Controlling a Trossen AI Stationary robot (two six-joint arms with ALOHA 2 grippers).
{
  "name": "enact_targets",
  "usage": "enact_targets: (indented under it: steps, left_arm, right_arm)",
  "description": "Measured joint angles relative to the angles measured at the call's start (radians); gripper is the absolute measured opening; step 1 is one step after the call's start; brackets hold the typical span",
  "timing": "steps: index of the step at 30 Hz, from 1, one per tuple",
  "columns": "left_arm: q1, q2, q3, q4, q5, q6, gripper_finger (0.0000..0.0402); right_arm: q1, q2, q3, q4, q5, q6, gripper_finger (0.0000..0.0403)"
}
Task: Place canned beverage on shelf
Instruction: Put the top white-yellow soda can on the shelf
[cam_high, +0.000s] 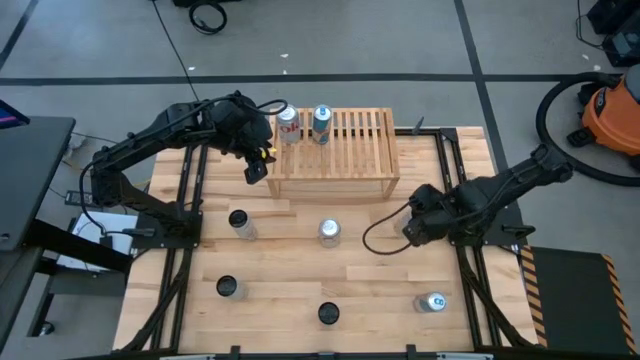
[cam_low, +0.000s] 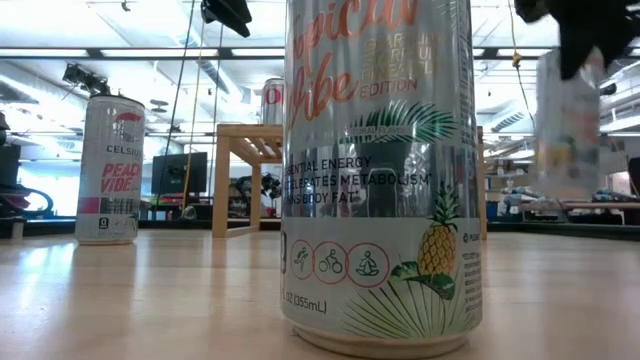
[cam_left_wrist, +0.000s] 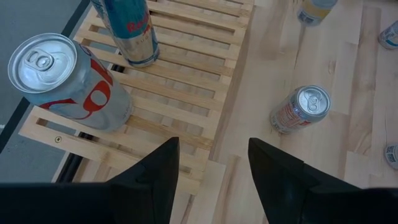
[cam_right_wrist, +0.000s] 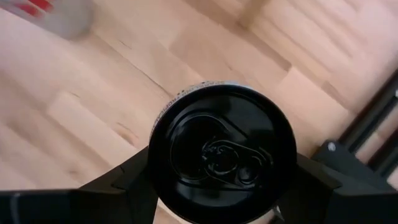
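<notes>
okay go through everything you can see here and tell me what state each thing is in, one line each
shelf: upright on the table, two cans on its slatted top.
red-and-white can: upright on the shelf.
blue can: upright on the shelf.
left gripper: open, empty, beside the shelf.
right gripper: fingers around a black-topped can.
silver can: upright on the table.

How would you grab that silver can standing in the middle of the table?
Probably by its round side wall, just under the rim. The silver can stands upright, apart from the other cans, so open fingers could come straight down from above and close on opposite sides.
</notes>
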Motion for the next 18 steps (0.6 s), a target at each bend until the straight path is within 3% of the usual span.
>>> enact_targets:
  steps: [7,18]
  left_arm:
    - [0.000,0.000,0.000,0.000,0.000,0.000,0.0192]
    - [0.000,0.000,0.000,0.001,0.000,-0.001,0.0192]
  right_arm:
    - [-0.104,0.000,0.193,-0.015,0.026,-0.165,0.0257]
    - [-0.366,-0.001,0.439,0.028,0.086,-0.445,0.0257]
